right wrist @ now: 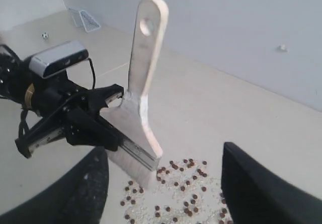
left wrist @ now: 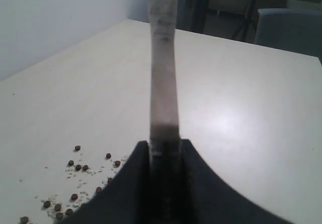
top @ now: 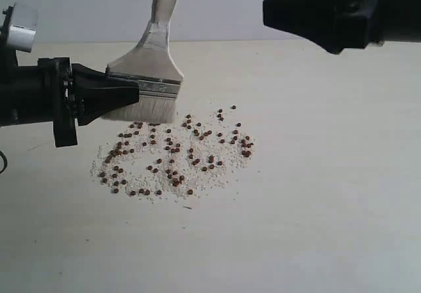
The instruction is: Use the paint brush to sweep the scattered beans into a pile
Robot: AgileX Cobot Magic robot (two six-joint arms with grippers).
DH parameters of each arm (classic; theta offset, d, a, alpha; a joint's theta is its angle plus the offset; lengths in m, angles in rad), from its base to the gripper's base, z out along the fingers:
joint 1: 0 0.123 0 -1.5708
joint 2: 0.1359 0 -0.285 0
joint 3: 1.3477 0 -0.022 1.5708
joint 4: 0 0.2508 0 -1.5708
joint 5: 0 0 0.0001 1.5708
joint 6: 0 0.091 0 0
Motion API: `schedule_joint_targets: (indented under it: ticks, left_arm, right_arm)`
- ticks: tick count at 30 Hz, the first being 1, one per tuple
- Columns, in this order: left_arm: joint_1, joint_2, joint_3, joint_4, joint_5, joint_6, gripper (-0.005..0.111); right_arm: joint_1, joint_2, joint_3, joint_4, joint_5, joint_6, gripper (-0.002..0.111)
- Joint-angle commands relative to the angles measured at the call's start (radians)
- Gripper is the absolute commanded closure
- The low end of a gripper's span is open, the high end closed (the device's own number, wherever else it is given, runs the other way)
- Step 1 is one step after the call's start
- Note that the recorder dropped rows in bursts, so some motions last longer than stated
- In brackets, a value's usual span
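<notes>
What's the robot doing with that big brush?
The left hand grips the brush upright, bristles down but well above the beans on the table. The beans lie scattered among white crumbs, not piled yet. The right hand hangs open up above, holding nothing.

Soft even light, faint shadows, paint brush (left wrist: pixel 163 83) blurred close-up

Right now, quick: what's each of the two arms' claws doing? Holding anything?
Left end effector: closed on the paint brush, gripping it at the metal band.
Right end effector: open, holding nothing.
</notes>
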State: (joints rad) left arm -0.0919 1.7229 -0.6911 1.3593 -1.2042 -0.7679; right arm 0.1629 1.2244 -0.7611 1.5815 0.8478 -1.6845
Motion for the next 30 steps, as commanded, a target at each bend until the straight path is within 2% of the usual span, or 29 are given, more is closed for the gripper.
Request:
schedule_joint_targets:
  ticks: [1, 7, 11, 14, 19, 23, 30]
  left_arm:
    - [0.003, -0.010, 0.004, -0.008, -0.017, 0.006, 0.107]
    - [0.001, -0.010, 0.004, 0.006, -0.017, -0.002, 0.107]
    - [0.001, -0.010, 0.004, 0.032, -0.017, -0.023, 0.107]
    - [0.001, -0.010, 0.004, 0.046, -0.017, -0.041, 0.107]
    - [0.001, -0.010, 0.004, 0.051, -0.017, -0.035, 0.107]
    - [0.001, -0.010, 0.004, 0.065, -0.017, -0.027, 0.107]
    - [0.001, -0.010, 0.004, 0.076, -0.017, -0.027, 0.107]
  right_arm:
    - [-0.001, 0.091, 0.005, 0.078, 0.104, -0.213, 0.049]
    - [-0.001, 0.234, 0.005, 0.163, 0.204, -0.432, 0.048]
    - [-0.001, 0.370, -0.084, 0.163, 0.204, -0.430, 0.049]
    - [-0.001, 0.385, -0.120, 0.163, 0.196, -0.282, 0.051]
    - [-0.001, 0.433, -0.202, 0.163, 0.244, -0.367, 0.051]
    - [-0.001, 0.508, -0.238, 0.163, 0.373, -0.365, 0.051]
    - [-0.001, 0.595, -0.293, 0.163, 0.373, -0.352, 0.051]
